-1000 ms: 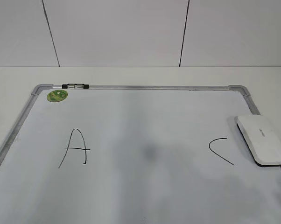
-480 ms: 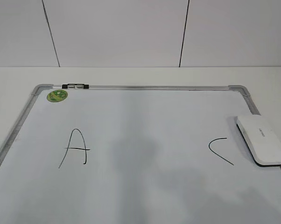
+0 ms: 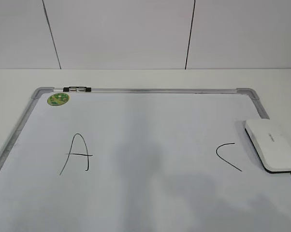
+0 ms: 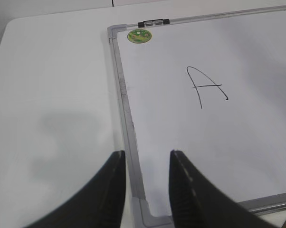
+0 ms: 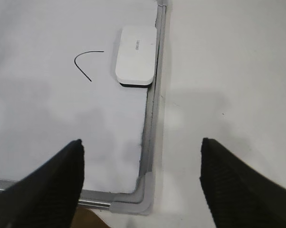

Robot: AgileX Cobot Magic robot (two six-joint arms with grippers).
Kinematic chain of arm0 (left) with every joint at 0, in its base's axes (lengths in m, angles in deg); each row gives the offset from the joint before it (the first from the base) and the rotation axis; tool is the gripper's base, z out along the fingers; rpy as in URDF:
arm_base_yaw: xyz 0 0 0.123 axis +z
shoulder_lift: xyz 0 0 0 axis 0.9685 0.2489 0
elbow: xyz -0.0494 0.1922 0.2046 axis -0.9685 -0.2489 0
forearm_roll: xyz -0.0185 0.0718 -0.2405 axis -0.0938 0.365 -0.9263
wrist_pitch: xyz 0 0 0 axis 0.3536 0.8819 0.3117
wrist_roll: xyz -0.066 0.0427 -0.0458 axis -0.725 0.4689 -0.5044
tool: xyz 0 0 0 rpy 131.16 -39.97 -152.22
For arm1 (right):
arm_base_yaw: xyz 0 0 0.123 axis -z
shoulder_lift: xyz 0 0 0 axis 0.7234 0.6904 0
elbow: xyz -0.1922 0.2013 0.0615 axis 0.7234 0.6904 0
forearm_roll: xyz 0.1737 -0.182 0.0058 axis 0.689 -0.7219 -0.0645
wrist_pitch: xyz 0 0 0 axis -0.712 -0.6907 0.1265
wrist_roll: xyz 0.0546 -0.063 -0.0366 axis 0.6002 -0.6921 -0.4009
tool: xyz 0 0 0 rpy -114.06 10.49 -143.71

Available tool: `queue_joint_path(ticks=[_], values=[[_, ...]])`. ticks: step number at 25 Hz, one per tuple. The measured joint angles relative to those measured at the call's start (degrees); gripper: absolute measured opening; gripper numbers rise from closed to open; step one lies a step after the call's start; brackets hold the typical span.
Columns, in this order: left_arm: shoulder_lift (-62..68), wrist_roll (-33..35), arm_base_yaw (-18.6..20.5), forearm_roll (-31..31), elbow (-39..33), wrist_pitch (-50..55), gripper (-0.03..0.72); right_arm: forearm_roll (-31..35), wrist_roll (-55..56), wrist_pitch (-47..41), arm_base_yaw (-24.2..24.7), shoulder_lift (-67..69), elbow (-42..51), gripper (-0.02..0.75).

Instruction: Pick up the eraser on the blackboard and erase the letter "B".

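Observation:
The blackboard (image 3: pixel 150 193) is a white board with a silver-grey frame lying flat on the table. It bears a black "A" (image 3: pixel 76 153) on the left and a black "C" (image 3: pixel 227 155) on the right. No letter "B" shows between them, only a faint grey smudge. The white eraser (image 3: pixel 271 144) lies at the board's right edge, next to the "C"; it also shows in the right wrist view (image 5: pixel 136 55). My left gripper (image 4: pixel 147 156) is open and empty above the board's near left corner. My right gripper (image 5: pixel 141 145) is wide open and empty above the near right corner (image 5: pixel 133 202). Neither gripper shows in the exterior view.
A round green sticker (image 3: pixel 58 99) and a small black-and-silver clip (image 3: pixel 77 89) sit at the board's far left corner. The white table (image 4: pixel 52 95) surrounds the board. A white panelled wall (image 3: pixel 136 34) rises behind it.
The eraser lies where it was. A dark shadow over the board's middle has shifted and spread toward the near edge. No arm is in the exterior view in any frame.

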Motion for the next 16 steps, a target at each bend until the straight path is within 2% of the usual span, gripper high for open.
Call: queue_joint_path(ticks=[16], values=[[0.00, -3.39, 0.00, 2.19, -0.08, 0.00, 0.237, 0.35, 1.04, 1.59, 0.00, 0.00, 1.24, 0.585]])
